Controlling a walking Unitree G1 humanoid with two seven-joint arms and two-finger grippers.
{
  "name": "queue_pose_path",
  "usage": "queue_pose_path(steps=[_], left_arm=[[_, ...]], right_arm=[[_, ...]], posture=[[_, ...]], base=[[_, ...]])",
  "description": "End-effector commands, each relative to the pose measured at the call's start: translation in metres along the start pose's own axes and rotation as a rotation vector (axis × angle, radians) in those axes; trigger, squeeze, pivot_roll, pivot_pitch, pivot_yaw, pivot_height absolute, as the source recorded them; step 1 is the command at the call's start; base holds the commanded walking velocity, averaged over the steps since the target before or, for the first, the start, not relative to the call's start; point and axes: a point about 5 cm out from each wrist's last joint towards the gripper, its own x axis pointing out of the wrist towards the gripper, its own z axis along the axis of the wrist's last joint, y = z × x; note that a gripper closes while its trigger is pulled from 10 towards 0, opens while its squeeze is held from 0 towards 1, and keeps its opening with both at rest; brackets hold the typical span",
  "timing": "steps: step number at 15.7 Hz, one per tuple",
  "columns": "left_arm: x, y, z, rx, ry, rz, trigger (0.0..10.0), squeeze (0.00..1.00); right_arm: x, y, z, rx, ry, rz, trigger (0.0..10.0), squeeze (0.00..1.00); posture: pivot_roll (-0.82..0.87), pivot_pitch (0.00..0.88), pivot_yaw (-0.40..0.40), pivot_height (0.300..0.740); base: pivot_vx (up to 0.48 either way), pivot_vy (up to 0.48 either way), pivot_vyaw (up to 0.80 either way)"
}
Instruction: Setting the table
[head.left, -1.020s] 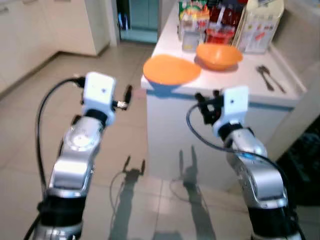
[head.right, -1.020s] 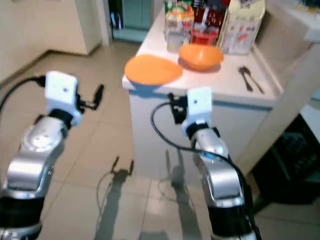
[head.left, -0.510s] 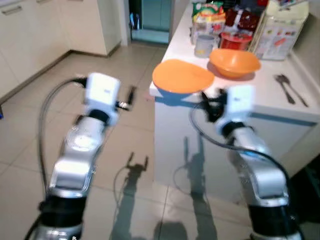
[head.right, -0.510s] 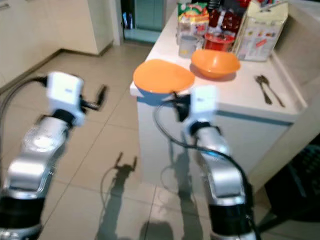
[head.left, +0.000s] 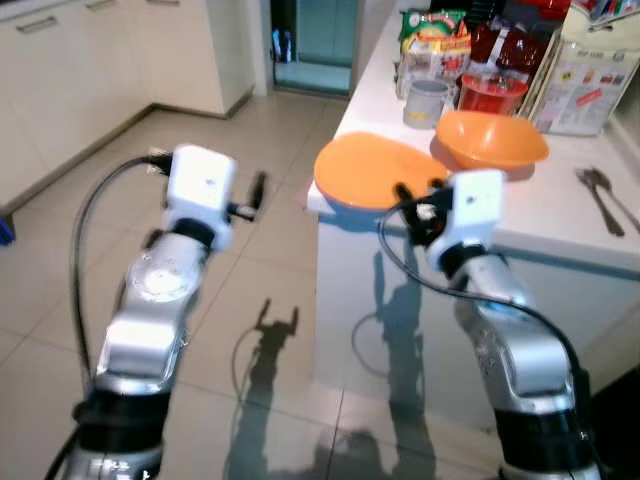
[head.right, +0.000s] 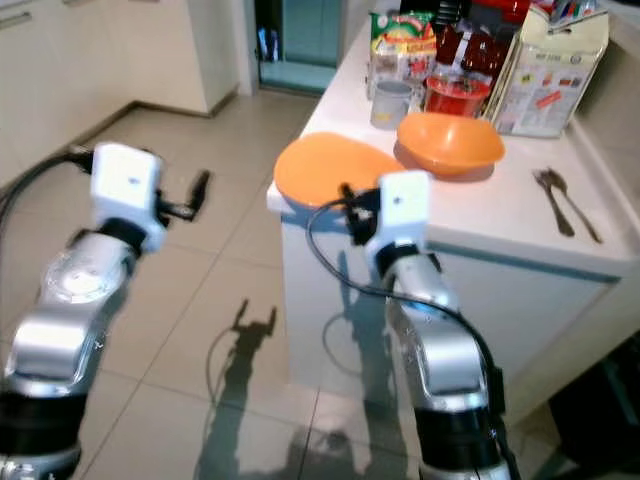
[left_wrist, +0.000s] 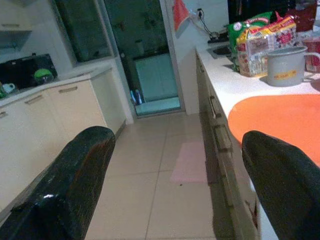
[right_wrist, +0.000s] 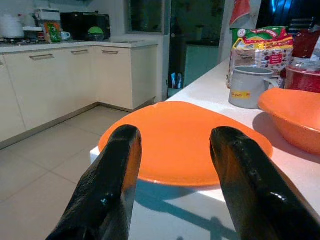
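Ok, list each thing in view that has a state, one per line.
Right hand: open, empty, level with the counter edge, aimed at the plate.
Left hand: open, empty, held over the floor beside the counter.
Orange plate: flat, empty, overhanging the counter corner.
Orange bowl: upright, looks empty, behind the plate.
Grey mug: upright.
Cutlery: lying flat.

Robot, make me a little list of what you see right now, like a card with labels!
Place: kitchen, white counter
Nearest dish: orange plate, overhanging the counter's corner
Behind it: orange bowl, grey mug
Cutlery: two spoons on the counter's right side
Right end effector: open, facing the plate, not touching
Left end effector: open, over the floor beside the counter
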Motion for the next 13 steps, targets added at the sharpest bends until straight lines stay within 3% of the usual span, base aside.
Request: queue_pose_path(steps=[1, 3, 7, 13], left_arm=[[0.0027, -0.0094, 0.0059, -0.004, -0.021, -0.032, 10.0, 0.0], [0.003, -0.0095, 0.0058, -0.003, -0.021, -0.034, 10.0, 0.0], [0.0044, -0.0091, 0.0057, -0.004, -0.022, -0.04, 10.0, 0.0], [0.0077, -0.0109, 0.0065, -0.007, -0.028, -0.063, 10.0, 0.0]], right_arm=[[-0.0015, -0.0112, 0.0011, -0.004, 0.007, -0.037, 10.0, 0.0], [-0.0015, -0.0116, 0.0006, 0.006, 0.01, -0.04, 10.0, 0.0], [-0.0027, -0.0125, 0.0, 0.01, 0.013, -0.042, 10.0, 0.0], [-0.0069, -0.0167, -0.0005, -0.007, 0.029, -0.058, 10.0, 0.0]], posture=[[0.04, 0.0, -0.011, 0.74], [0.04, 0.0, -0.01, 0.74], [0.04, 0.0, -0.003, 0.74], [0.03, 0.0, 0.0, 0.74]], base=[[0.352, 0.0, 0.0], [0.354, 0.0, 0.0], [0.352, 0.0, -0.58], [0.354, 0.0, 0.0]])
